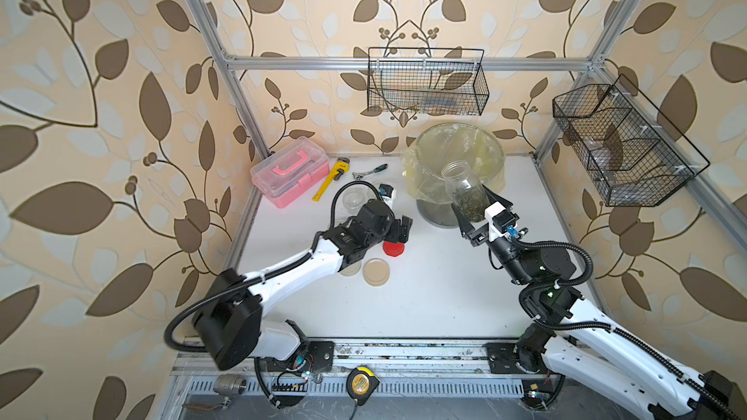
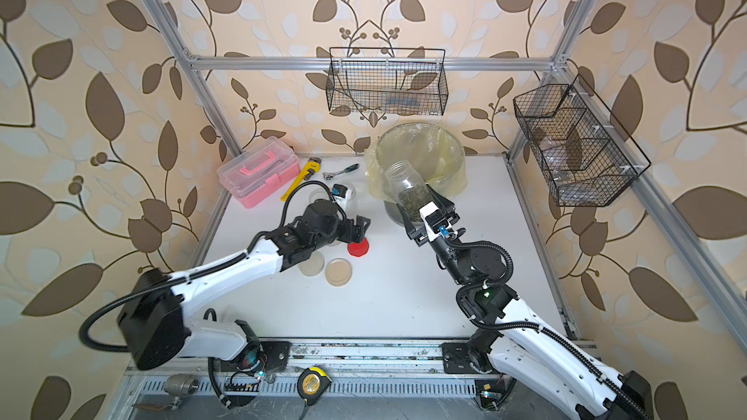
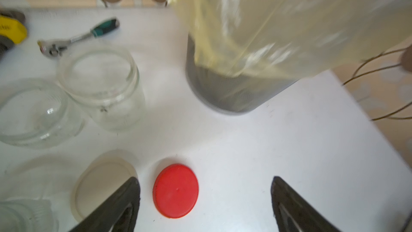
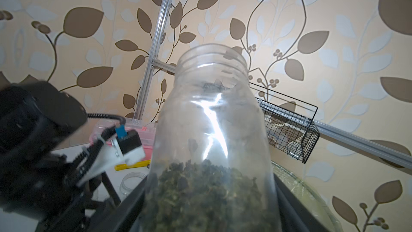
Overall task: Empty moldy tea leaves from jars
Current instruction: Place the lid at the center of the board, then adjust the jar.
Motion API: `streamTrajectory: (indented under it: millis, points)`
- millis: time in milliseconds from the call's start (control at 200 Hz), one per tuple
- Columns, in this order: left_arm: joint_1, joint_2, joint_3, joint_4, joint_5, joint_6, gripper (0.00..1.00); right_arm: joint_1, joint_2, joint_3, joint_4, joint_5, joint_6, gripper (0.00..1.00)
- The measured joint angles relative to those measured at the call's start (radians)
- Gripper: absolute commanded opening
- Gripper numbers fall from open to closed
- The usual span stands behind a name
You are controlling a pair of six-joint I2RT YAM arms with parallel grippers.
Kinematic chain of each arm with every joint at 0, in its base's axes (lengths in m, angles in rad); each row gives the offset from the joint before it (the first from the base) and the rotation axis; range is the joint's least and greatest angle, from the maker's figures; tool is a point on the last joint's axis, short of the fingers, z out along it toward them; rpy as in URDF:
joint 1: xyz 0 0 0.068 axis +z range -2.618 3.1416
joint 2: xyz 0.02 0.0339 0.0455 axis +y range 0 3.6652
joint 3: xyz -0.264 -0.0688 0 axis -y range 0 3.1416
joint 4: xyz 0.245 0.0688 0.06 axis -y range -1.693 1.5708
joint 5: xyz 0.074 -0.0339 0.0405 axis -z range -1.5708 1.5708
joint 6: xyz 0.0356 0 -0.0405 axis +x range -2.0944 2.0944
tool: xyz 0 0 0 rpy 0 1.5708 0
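My right gripper [image 1: 477, 208] is shut on a lidless clear jar [image 1: 464, 189], tilted with its mouth up beside the bin. Moldy tea leaves [image 1: 472, 207] fill its lower part, dark and crumbly in the right wrist view [image 4: 207, 193]. My left gripper [image 3: 204, 179] is open well above the table, with nothing between its fingers. A red lid [image 3: 175, 190] lies flat on the table near one of those fingers. Two empty open jars [image 3: 104, 88] [image 3: 33, 112] stand beyond it. A beige lid [image 1: 376, 271] lies by the left arm.
The grey bin with the yellowish liner [image 1: 491, 147] stands at the back right. A pink toolbox [image 1: 289, 171], yellow pipe wrench [image 1: 329, 179] and ratchet [image 1: 370, 171] lie at the back left. Wire baskets [image 1: 426, 82] [image 1: 622, 143] hang on the walls.
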Motion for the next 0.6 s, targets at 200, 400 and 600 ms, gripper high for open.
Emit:
streamTrajectory:
  millis: [200,400,600]
  points:
    - [0.0,-0.172,0.02,0.141,0.124,-0.061,0.94,-0.023,0.034,0.002,-0.022,-0.008,0.035,0.49]
    - [0.0,-0.133,0.058,0.296,0.307,-0.157,0.99,-0.029,0.04,0.004,-0.024,-0.023,0.06,0.49]
    - [-0.002,-0.01,0.14,0.394,0.434,-0.211,0.99,-0.029,0.038,0.005,-0.024,-0.038,0.077,0.49]
